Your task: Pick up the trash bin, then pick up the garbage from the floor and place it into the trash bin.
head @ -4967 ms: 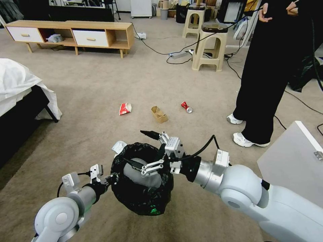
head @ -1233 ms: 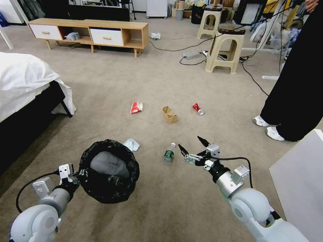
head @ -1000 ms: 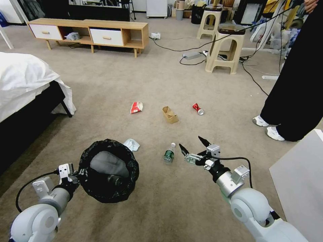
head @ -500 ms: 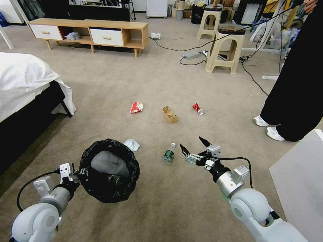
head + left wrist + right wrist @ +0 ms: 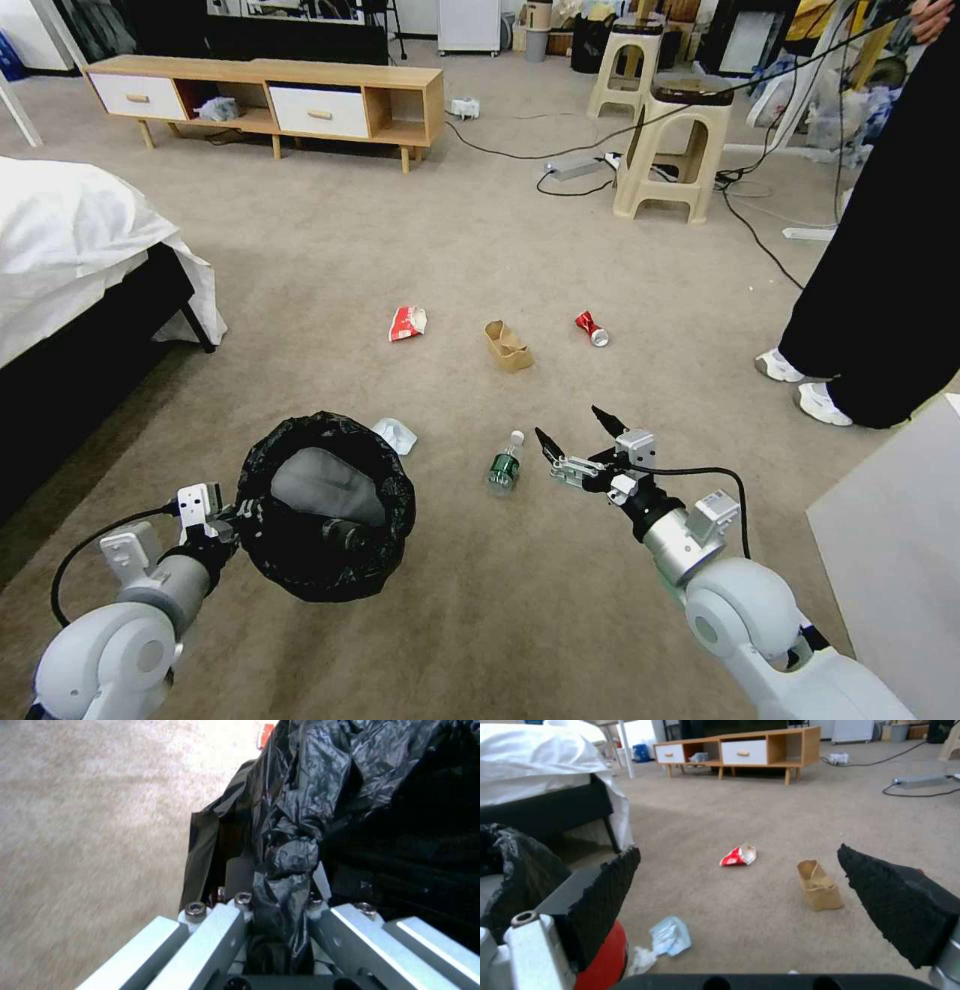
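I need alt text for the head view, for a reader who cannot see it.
The left gripper holds the round red bin lined with black plastic; the open right gripper hovers beside a green-labelled bottle on beige carpet.

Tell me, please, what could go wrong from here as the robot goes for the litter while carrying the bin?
1. The left gripper holds the trash bin by pinched black bag plastic at its rim; the liner could slip or tear and drop the bin.
2. The green-labelled bottle lies on its side beside the open right gripper; a nudge from a fingertip could roll it away.
3. The white tissue lies close behind the bin, so the bin may hide it.
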Robot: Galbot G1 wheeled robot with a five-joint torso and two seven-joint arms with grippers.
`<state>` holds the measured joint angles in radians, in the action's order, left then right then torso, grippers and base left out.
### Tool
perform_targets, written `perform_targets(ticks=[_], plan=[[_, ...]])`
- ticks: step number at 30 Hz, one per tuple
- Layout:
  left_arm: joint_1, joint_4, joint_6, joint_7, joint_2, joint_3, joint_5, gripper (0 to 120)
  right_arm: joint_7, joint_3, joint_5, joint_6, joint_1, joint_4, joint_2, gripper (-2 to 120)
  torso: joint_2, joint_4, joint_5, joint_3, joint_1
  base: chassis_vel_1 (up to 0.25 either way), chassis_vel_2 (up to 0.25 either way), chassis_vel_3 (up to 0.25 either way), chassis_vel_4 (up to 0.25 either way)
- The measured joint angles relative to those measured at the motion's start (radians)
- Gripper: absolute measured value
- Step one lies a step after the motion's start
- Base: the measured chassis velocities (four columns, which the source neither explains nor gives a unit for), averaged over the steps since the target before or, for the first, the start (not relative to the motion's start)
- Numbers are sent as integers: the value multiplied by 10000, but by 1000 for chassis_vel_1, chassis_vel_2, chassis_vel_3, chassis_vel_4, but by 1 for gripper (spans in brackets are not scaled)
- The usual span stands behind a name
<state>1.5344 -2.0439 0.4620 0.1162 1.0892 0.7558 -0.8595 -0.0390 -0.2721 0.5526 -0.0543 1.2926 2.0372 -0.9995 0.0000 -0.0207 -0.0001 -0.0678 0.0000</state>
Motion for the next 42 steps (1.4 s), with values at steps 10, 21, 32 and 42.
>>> perform_targets(ticks=[10, 21, 32, 42], plan=[[5, -29, -7, 0, -10, -19, -6, 1, 89, 17, -57, -7, 19, 11, -20, 100, -1, 0, 0, 0, 1, -119, 114, 109, -126], [1, -33, -8, -8, -5, -15, -7, 1, 89, 51, -105, 18, -16, -31, -56, 100, -1, 0, 0, 0, 1, 10, -8, -7, 5], [-19, -19, -14, -11, -13, 27, -29, 1, -113, 21, -120, 121, -64, -118, -54, 100, 0, 0, 0, 0, 1, 0, 0, 0, 0], [-46, -19, -15, -3, -7, 20, -50, 1, -177, -8, -97, 181, -80, -164, -46, 100, 0, 0, 1, 1, 0, -16, 25, 23, -23]])
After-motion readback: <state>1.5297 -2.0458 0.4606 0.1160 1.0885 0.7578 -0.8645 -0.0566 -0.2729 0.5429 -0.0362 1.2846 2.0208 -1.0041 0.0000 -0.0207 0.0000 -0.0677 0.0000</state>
